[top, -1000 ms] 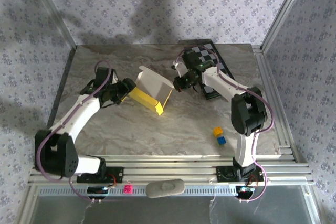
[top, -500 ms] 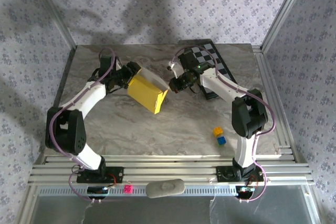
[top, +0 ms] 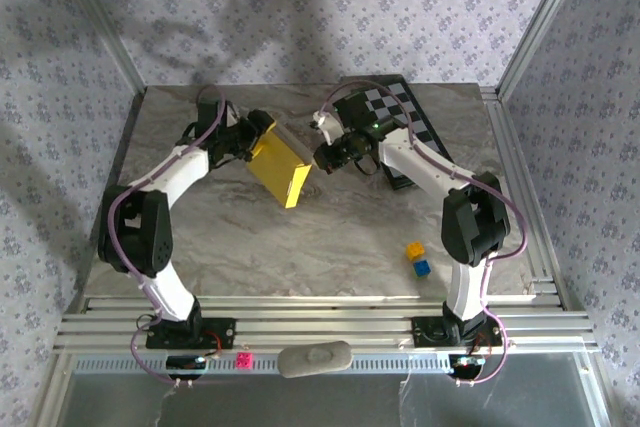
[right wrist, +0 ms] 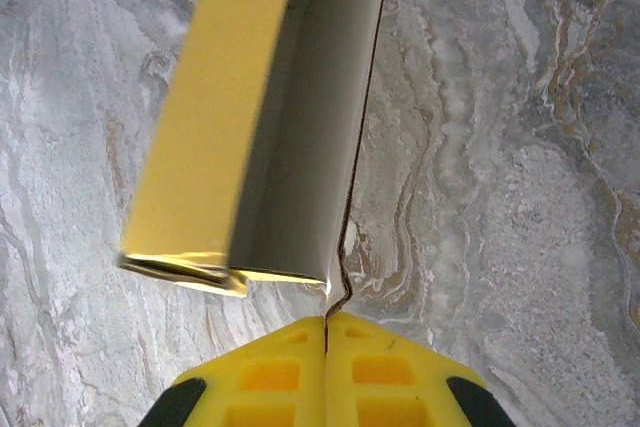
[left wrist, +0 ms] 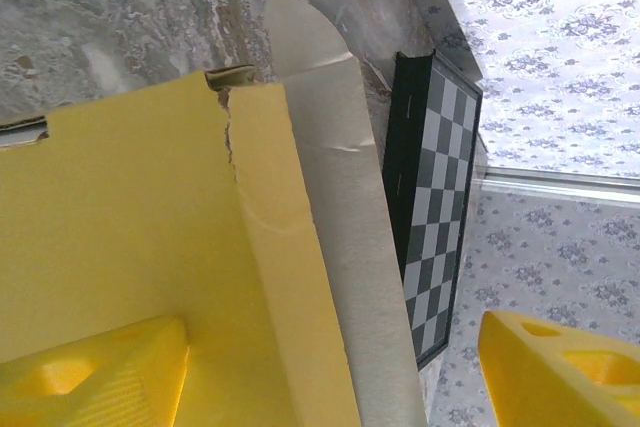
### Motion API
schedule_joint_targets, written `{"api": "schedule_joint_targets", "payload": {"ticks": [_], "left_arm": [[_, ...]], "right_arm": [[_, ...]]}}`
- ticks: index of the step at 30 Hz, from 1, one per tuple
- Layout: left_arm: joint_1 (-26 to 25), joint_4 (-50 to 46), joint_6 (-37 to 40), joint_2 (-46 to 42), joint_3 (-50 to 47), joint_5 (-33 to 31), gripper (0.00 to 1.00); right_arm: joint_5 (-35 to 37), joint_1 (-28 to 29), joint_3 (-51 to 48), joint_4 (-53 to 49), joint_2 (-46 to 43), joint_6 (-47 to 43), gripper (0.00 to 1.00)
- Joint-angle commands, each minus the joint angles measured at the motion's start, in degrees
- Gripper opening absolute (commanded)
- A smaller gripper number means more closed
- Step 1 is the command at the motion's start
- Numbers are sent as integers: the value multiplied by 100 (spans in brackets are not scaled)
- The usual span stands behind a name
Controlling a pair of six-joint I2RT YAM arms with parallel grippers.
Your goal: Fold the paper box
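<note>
The paper box [top: 279,168] stands tilted on the marbled worktop [top: 300,237] between both arms, the right jaws pinched shut on its thin flap edge, the left jaws spread wide around its opposite side.

Top camera looks down from behind; both wrist cameras sit close, sharing the paper box [top: 278,169]

1 box [top: 278,165], between left fingers [left wrist: 90,372] and right fingers [right wrist: 270,377]. 2 arms: left arm [top: 175,169], right arm [top: 425,169]. 1 chequered board [top: 405,107], just behind right fingers. 2 cubes, yellow cube [top: 414,249] and blue cube [top: 421,267], side by side, well apart from both fingers. 1 counter [top: 300,237]. 1 grey oblong [top: 314,358], 1 pink block [top: 242,359], far from the fingers.
</note>
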Motion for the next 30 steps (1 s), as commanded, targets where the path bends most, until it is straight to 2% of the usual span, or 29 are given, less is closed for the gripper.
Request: {"api": "schedule_joint_targets", "payload": {"ticks": [1,11,16,30], "left_arm": [[-197,-79,111,155,269,264,75],[-638,55,-19,505,97,416,59],[-846,25,-16,463,-24,362,59],[-1321,863,-866,199,-884,99,59]], "right_arm": [[68,50,239,-64,-39,48,0],[227,42,138,-65,33,350,0],[364,13,274,-287,150,695,0],[714,41,665,-515,604,2427,0]]}}
